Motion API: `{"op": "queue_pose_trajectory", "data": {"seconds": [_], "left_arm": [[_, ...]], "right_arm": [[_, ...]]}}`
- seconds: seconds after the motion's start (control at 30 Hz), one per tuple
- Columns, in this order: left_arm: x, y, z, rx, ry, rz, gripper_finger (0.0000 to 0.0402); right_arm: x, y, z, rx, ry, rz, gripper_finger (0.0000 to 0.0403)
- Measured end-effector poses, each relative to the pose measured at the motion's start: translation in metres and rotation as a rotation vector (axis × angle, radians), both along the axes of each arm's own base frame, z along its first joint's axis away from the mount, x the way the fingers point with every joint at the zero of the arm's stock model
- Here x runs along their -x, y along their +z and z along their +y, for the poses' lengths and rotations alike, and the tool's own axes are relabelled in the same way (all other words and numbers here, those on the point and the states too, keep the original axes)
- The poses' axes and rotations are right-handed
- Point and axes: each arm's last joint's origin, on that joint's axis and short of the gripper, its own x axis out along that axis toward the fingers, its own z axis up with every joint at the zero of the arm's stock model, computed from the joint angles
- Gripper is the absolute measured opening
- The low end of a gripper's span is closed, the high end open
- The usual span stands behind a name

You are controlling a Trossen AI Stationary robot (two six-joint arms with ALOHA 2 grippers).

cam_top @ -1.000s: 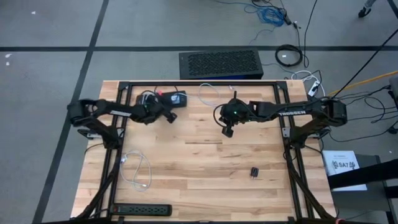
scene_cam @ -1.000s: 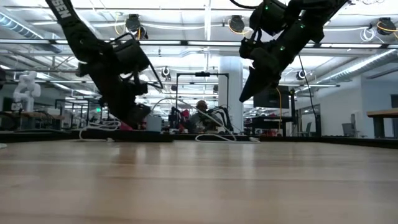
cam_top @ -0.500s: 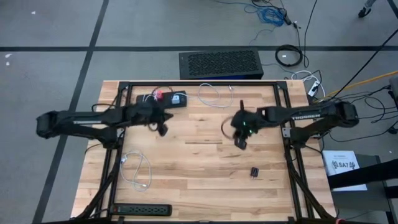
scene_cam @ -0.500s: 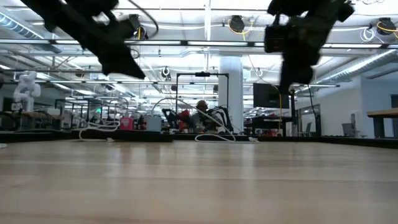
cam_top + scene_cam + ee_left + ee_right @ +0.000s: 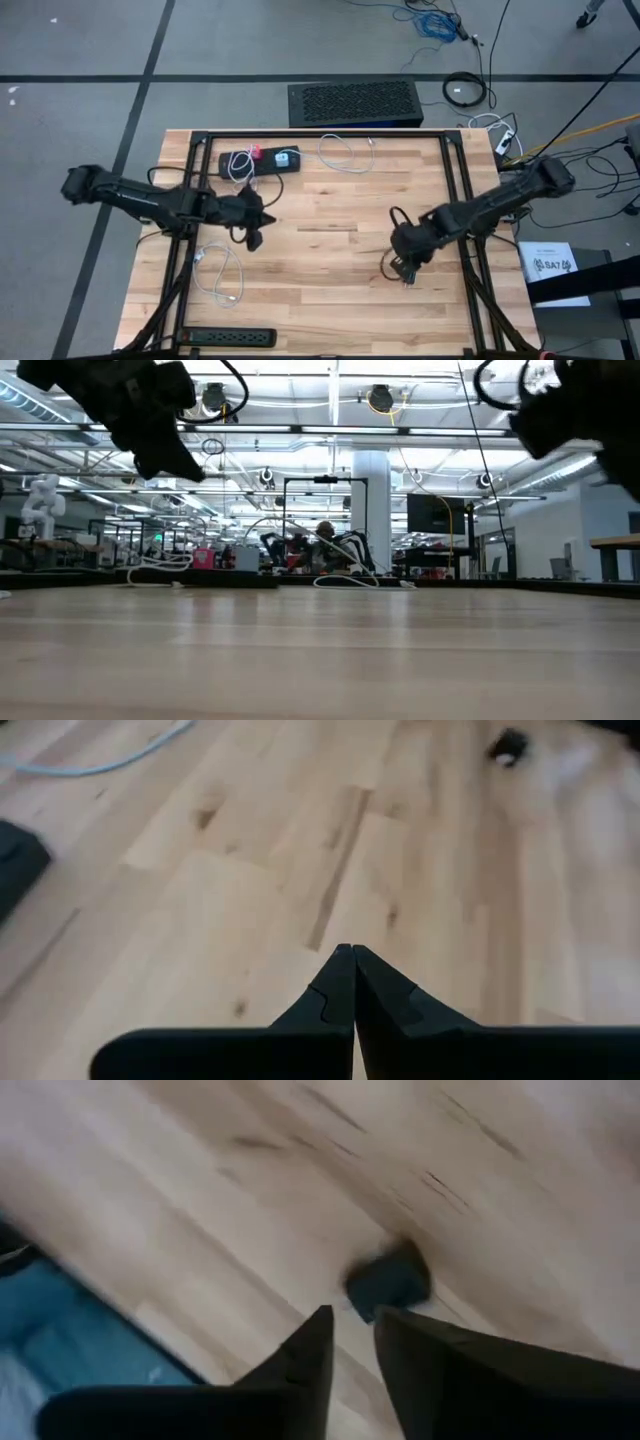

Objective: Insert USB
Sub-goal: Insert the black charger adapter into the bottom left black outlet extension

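Note:
A small black plug-like piece (image 5: 410, 278) lies flat on the wood near the table's right side; the right wrist view shows it (image 5: 390, 1283) just ahead of my fingertips. My right gripper (image 5: 401, 262) hovers over it, fingers (image 5: 322, 1330) a narrow gap apart, touching nothing. A black hub box (image 5: 262, 160) with a red spot lies by the far edge. My left gripper (image 5: 254, 237) is shut and empty over bare wood left of centre (image 5: 346, 952). A white cable (image 5: 220, 271) lies coiled near it.
A second white cable (image 5: 346, 152) lies by the far edge. A black power strip (image 5: 226, 338) sits along the near left edge. The black frame rails (image 5: 462, 200) run along both sides. Bare wood (image 5: 320, 260) lies between the two grippers.
My left gripper has left the hub box at the far edge and swung toward the near side, over bare wood. My right gripper has travelled from the table's middle toward the near right and come down over the small black piece. No object has moved.

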Motion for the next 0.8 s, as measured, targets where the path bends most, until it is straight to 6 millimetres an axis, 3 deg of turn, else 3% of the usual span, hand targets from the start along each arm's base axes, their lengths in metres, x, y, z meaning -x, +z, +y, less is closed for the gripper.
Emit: {"op": "queue_pose_trajectory", "data": {"seconds": [0.3,0.43,0.57,0.8], "left_arm": [[-0.018,-0.028,-0.005,-0.04,0.054,0.139,0.0004],[-0.018,-0.039,-0.014,-0.016,-0.021,0.226,0.0004],[-0.015,-0.041,-0.025,0.008,-0.064,0.255,0.0004],[-0.013,-0.041,-0.032,0.003,-0.068,0.253,0.0004]], "right_arm": [[0.008,-0.017,0.021,0.079,-0.326,0.216,0.0138],[0.003,-0.03,0.03,0.095,-0.364,0.265,0.0138],[-0.012,-0.041,0.04,0.054,-0.378,0.201,0.0139],[-0.021,-0.061,0.045,0.064,-0.431,0.262,0.0189]]}}
